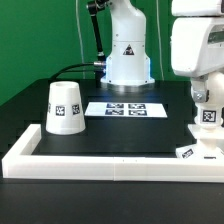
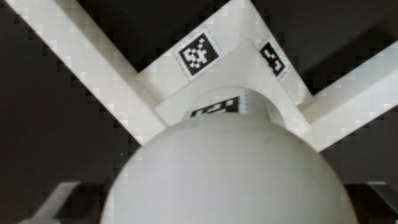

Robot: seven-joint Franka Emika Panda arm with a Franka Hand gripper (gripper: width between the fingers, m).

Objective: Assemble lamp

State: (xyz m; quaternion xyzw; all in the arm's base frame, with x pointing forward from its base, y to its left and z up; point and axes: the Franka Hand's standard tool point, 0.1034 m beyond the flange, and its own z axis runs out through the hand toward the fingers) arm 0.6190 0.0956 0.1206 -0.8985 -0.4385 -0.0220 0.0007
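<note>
End effector [image 1: 206, 118] is low at the exterior view's right, over the lamp base [image 1: 190, 152]. Wrist view is mostly bulb [image 2: 222, 170], its far end meeting the tagged base [image 2: 228, 55] where the arms join. Fingers barely show past the bulb, but they're pinching it. Shade [image 1: 65, 108] stands wide end down on the desk [image 1: 110, 135], well apart at the exterior view's left.
</note>
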